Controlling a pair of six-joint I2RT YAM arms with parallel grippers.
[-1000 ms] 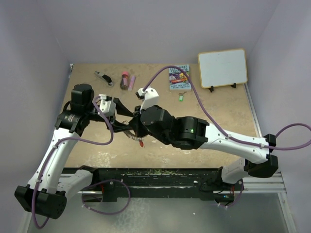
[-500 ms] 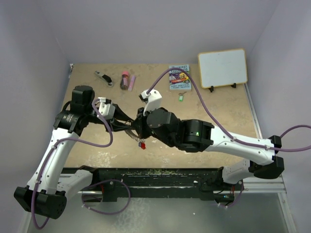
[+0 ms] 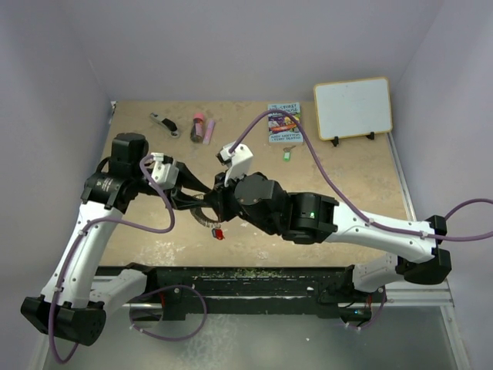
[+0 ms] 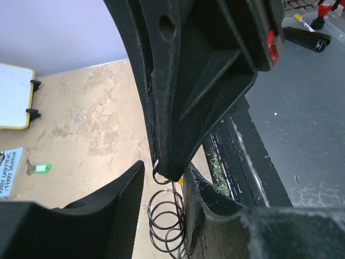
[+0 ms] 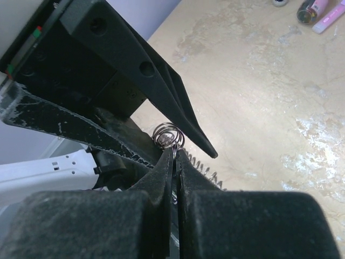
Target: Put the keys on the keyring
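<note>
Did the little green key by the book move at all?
No. The green key lies by the book's near edge, exactly where it was a second ago.

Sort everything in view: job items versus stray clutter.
Job: keyring, red key, green key.
Lying about: booklet, whiteboard, black-and-silver item, pink-and-maroon tube.

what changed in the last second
The red key tag dangling below the wire coil shifted toward the near edge and slightly left. The left gripper edged slightly nearer and up, partly closing; the right gripper barely moved. Unchanged: the right gripper stays closed on the coil; green key, booklet and whiteboard unmoved.
</note>
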